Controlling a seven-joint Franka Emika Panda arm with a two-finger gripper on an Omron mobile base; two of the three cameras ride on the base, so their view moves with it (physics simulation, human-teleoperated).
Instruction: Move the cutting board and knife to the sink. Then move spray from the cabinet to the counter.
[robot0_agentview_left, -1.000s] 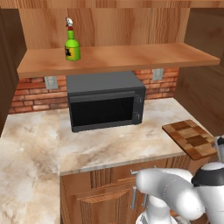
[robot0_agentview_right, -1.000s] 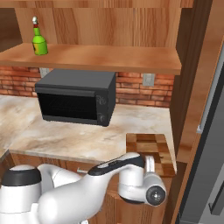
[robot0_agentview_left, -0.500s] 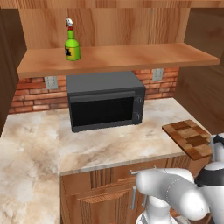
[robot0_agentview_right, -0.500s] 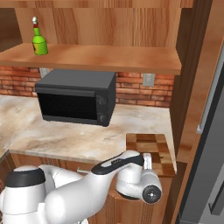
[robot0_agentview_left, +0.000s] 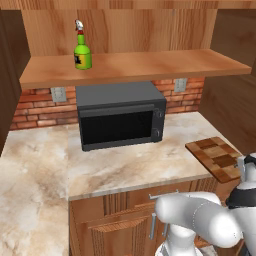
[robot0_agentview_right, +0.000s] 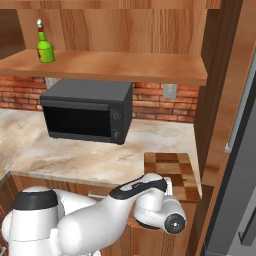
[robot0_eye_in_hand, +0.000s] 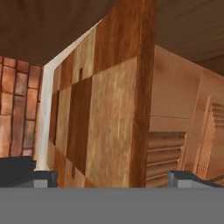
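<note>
Two finger tips of the gripper (robot0_eye_in_hand: 111, 177) stand spread wide astride the near edge of the cutting board (robot0_agentview_left: 218, 157), which lies at the counter's (robot0_agentview_left: 125, 172) right front corner. First step is in hand; next, they must close. Spray (robot0_agentview_left: 82, 51) waits on the cabinet (robot0_agentview_left: 135, 67) shelf above the microwave (robot0_agentview_left: 120, 117).

Arm reaches low, gripper (robot0_eye_in_hand: 111, 177) wide open (wrist rolled sideways).

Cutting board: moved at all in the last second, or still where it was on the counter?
No. The cutting board lies at the same spot on the counter, at the same gap right of the microwave, overhanging the front edge as before.
</note>
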